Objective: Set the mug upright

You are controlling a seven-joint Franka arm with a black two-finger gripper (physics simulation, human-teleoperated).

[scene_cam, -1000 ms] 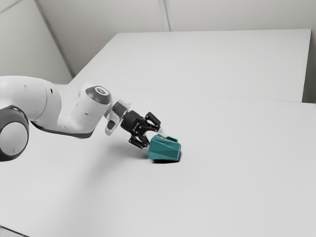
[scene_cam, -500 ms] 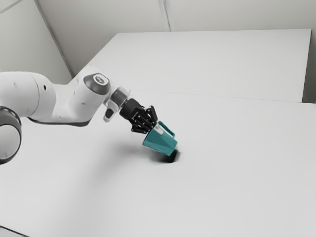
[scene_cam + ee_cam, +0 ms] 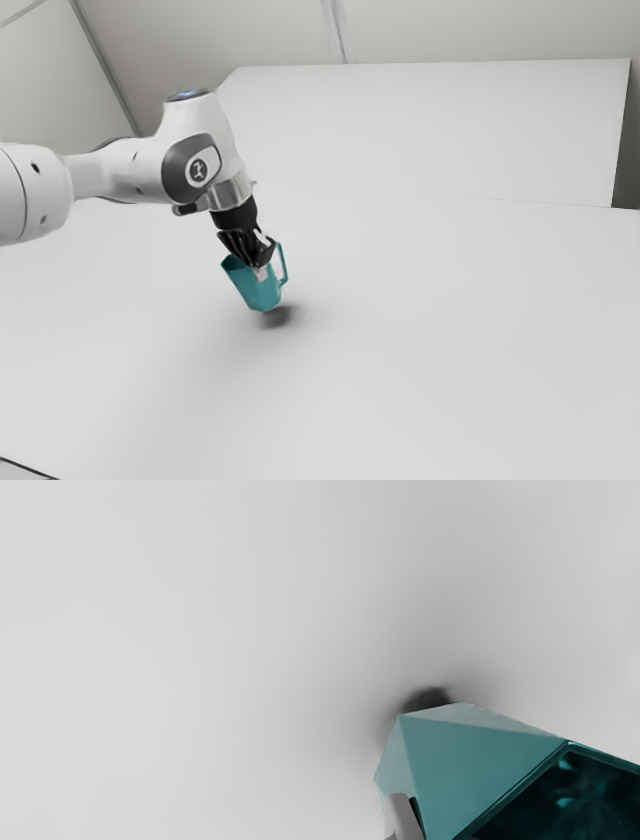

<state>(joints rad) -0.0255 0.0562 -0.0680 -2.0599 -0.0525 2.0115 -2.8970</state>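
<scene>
Teal mug (image 3: 256,289): one, tilted (mouth angled upward) | handle (image 3: 285,264): one | fingers (image 3: 262,272): two, grasping mug | table (image 3: 430,330): one

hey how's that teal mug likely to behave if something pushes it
The teal mug, tilted in the gripper, might swing or slip if nudged. Its faceted walls look stiff, with crisp edges. On the table, those flat sides and the jutting handle would probably hinder rolling.
</scene>
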